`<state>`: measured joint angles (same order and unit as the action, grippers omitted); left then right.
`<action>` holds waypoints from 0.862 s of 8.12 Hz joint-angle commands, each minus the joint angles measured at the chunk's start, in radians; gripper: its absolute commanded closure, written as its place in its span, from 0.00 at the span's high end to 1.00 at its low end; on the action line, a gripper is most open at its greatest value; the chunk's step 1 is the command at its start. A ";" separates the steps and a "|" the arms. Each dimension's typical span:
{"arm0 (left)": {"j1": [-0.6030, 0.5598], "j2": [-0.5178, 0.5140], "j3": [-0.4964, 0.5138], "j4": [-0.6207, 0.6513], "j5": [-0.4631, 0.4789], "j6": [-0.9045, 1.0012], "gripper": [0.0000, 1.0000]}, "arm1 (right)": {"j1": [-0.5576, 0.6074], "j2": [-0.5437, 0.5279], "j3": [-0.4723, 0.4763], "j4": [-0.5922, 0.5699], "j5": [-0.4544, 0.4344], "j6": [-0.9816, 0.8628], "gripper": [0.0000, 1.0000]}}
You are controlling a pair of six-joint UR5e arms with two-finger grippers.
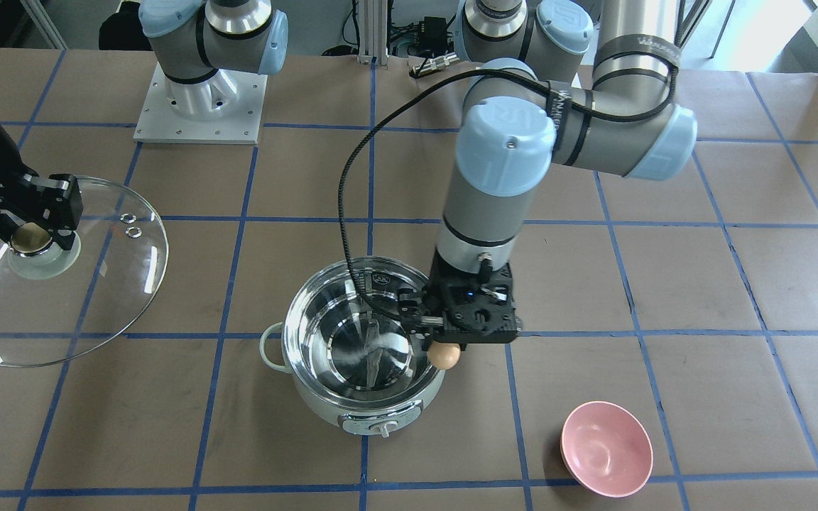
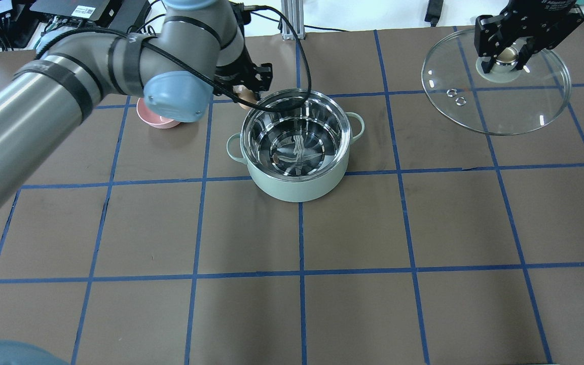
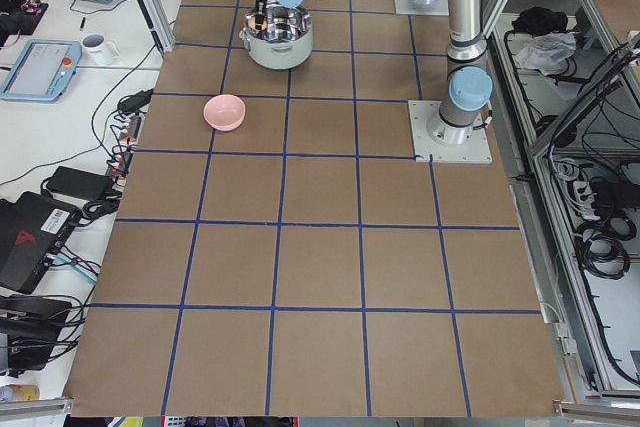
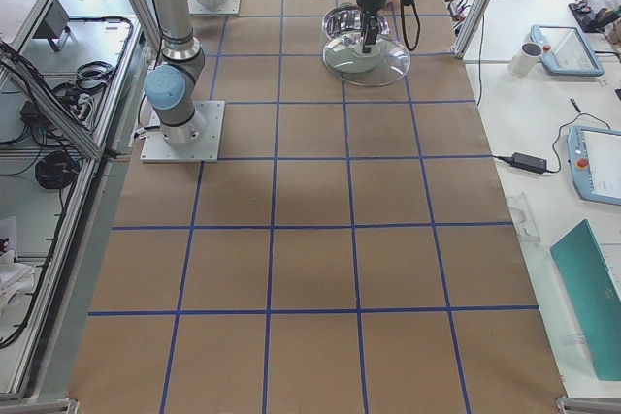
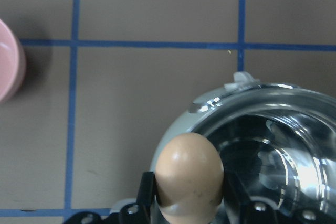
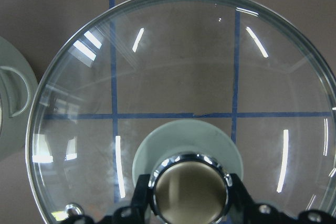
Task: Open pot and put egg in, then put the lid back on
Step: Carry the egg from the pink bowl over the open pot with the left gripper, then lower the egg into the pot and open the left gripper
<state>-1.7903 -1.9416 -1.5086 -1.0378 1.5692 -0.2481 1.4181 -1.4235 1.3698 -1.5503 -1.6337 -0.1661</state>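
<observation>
The mint-green pot (image 1: 380, 410) stands open at mid-table, its steel inside empty; it also shows in the overhead view (image 2: 297, 188). My left gripper (image 1: 444, 348) is shut on the tan egg (image 1: 444, 355) and holds it over the pot's rim on the side toward the pink bowl. In the left wrist view the egg (image 5: 190, 174) sits between the fingers above the pot's edge (image 5: 210, 106). My right gripper (image 2: 506, 57) is shut on the knob (image 6: 190, 190) of the glass lid (image 2: 495, 109). It holds the lid (image 1: 96, 291) off to my right, apart from the pot.
A pink bowl (image 1: 606, 447) stands on the table to the left arm's side of the pot, partly hidden in the overhead view (image 2: 157, 119). The right arm's base plate (image 1: 199, 106) is at the back. Tablets and a mug (image 3: 97, 45) lie on the side tables.
</observation>
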 commanded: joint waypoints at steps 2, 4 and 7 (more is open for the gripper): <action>-0.121 -0.060 -0.004 0.005 0.008 -0.174 0.13 | 0.001 0.000 0.003 0.001 0.003 -0.001 0.00; -0.123 -0.095 -0.007 0.005 0.002 -0.177 0.15 | 0.001 0.000 0.005 0.001 0.003 -0.001 0.00; -0.127 -0.082 -0.008 0.008 0.003 -0.191 0.90 | 0.004 0.000 0.005 0.001 0.003 -0.001 0.00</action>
<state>-1.9155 -2.0339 -1.5171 -1.0327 1.5712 -0.4399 1.4198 -1.4235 1.3744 -1.5493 -1.6304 -0.1672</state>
